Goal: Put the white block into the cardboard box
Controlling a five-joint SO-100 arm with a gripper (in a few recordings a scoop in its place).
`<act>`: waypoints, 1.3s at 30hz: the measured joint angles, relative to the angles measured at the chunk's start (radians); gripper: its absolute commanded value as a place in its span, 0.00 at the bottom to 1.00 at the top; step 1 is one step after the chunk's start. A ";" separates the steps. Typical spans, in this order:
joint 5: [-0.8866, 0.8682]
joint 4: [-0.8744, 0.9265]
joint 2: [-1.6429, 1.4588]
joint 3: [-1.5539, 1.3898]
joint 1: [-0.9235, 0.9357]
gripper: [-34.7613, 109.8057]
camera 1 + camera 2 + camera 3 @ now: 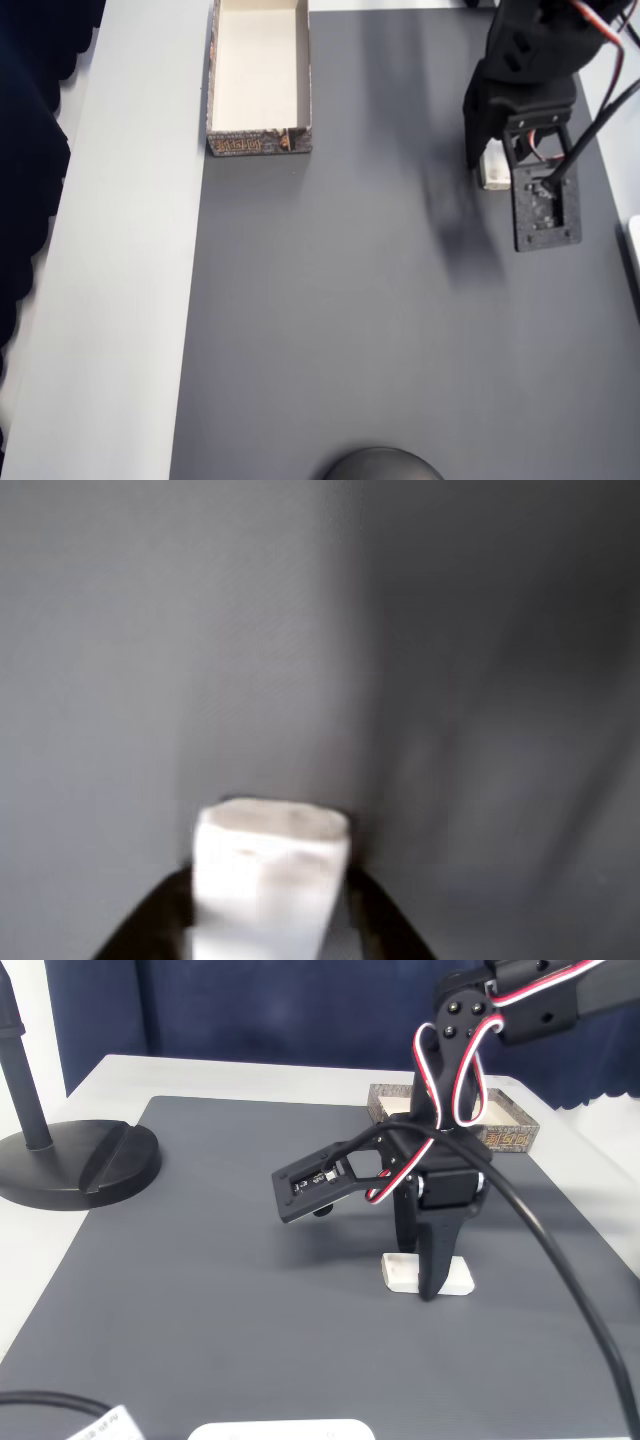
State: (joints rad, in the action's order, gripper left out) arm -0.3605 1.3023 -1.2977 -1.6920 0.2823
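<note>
Tool [428, 1278] straddles white block [400, 1271] on worktop [200, 1260]; grip unconfirmed. I'd close squarely before lifting toward cardboard box [258, 140].

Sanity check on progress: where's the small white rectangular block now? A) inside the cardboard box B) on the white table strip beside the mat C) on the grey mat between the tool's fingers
C: the small white rectangular block lies on the grey mat at the tool, far from the empty cardboard box.

Robotics lab bench: grey mat [200, 1260] on white table [120, 300], black camera stand [70, 1160], dark blue curtain [280, 1010].
</note>
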 measured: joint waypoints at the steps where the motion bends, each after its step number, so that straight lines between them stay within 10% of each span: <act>1: 0.000 0.000 0.000 0.002 -0.002 0.35; 39: -0.075 0.186 -0.285 0.034 0.064 0.23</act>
State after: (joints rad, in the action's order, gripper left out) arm -0.4357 1.4880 -1.5831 -1.6582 0.3467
